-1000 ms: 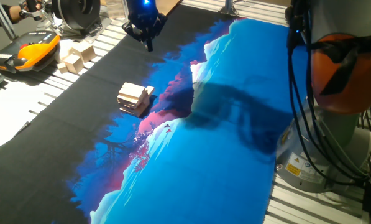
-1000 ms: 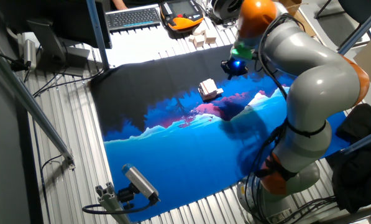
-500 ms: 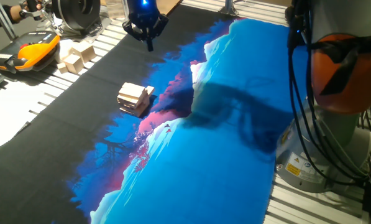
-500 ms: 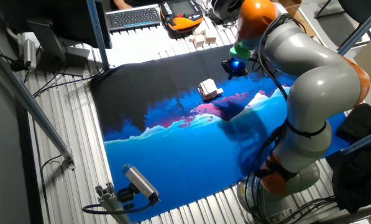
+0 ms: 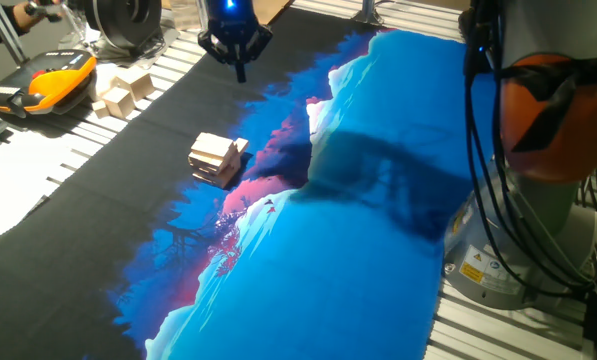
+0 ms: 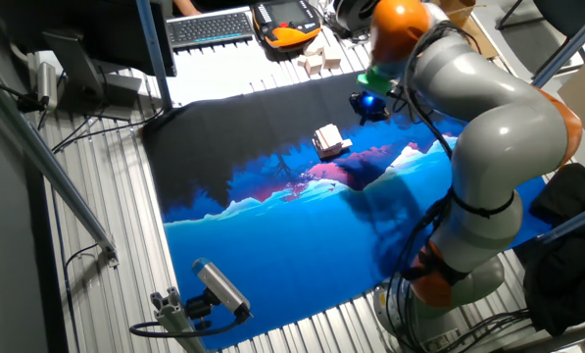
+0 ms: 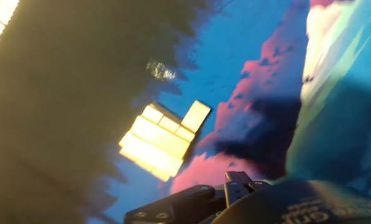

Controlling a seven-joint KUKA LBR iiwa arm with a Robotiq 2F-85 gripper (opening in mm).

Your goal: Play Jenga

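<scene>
The Jenga stack is a low pile of pale wooden blocks in crossed layers on the dark part of the mat. It also shows in the other fixed view and in the hand view. A single matching block leans at the stack's corner. My gripper hangs above the mat, well beyond the stack and apart from it, with a blue light on the hand. Its fingers come together in one point and it holds nothing. It also shows in the other fixed view.
Chunky pale wooden cubes sit grouped off the mat's far left edge, beside an orange hand-held controller. A keyboard lies to the left of them. The arm's base and cables stand at the right of the blue-and-black mat.
My gripper has turned a little in place. The Jenga blocks have not moved.
</scene>
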